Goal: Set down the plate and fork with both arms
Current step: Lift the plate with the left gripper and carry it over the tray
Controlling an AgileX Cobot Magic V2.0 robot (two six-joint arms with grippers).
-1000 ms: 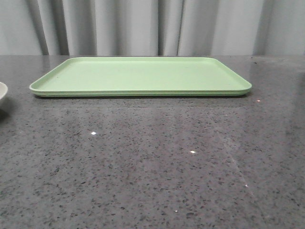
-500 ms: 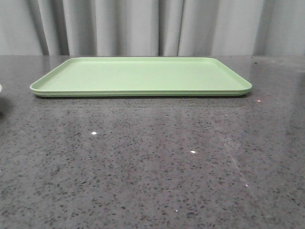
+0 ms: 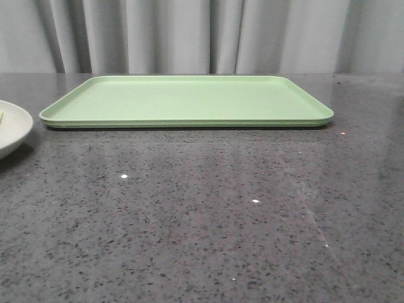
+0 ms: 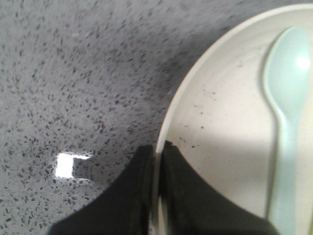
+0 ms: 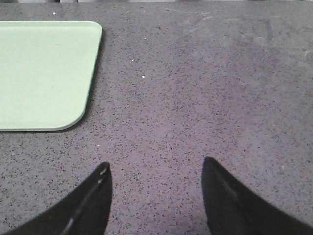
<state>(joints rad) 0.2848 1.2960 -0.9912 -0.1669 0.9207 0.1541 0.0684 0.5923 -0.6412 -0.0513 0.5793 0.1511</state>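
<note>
Cream plate (image 4: pixel 220 122) rim pinched by left end effector (image 4: pixel 157 196).

Dark grey speckled table (image 3: pixel 208 221), glossy, with small bright reflections. A flat rectangular light-green tray (image 3: pixel 189 100) lies directly on it toward the far edge, long side across the view. Part of a cream-white plate (image 3: pixel 11 129) shows at the left margin, just beside the tray's near-left corner.

plate (image 3: pixel 11 129) now well into front view at left edge, over the bench (image 3: pixel 202 214); half a second ago only a sliver showed, less than a second ago. Shadow under it is back too.
</note>
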